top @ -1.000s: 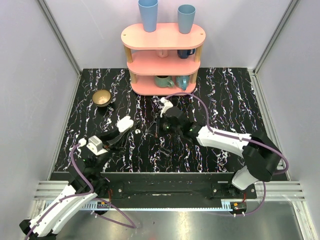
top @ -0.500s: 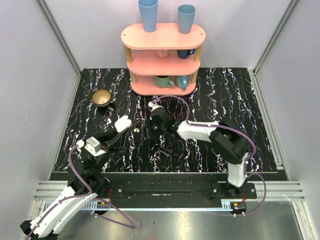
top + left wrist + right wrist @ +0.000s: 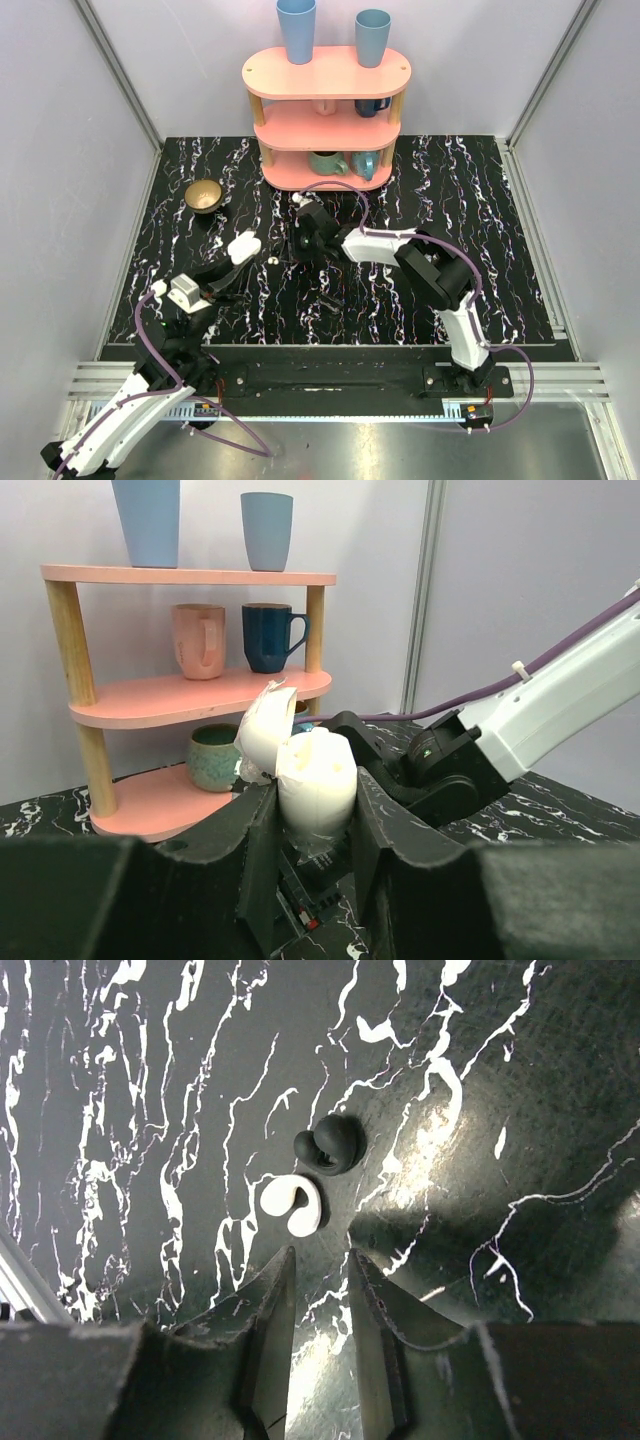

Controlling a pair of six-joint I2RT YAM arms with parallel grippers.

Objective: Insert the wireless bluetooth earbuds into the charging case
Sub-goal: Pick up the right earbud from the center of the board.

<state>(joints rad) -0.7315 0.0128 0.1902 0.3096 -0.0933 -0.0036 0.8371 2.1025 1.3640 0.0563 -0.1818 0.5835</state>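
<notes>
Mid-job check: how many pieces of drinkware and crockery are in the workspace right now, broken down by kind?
Blue cups: 2
Mugs: 4
Bowl: 1
Total: 7

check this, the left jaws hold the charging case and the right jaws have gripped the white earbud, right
Not gripped: the right wrist view shows the white earbud lying free on the table ahead of the open right jaws. The left jaws do hold the charging case.
</notes>
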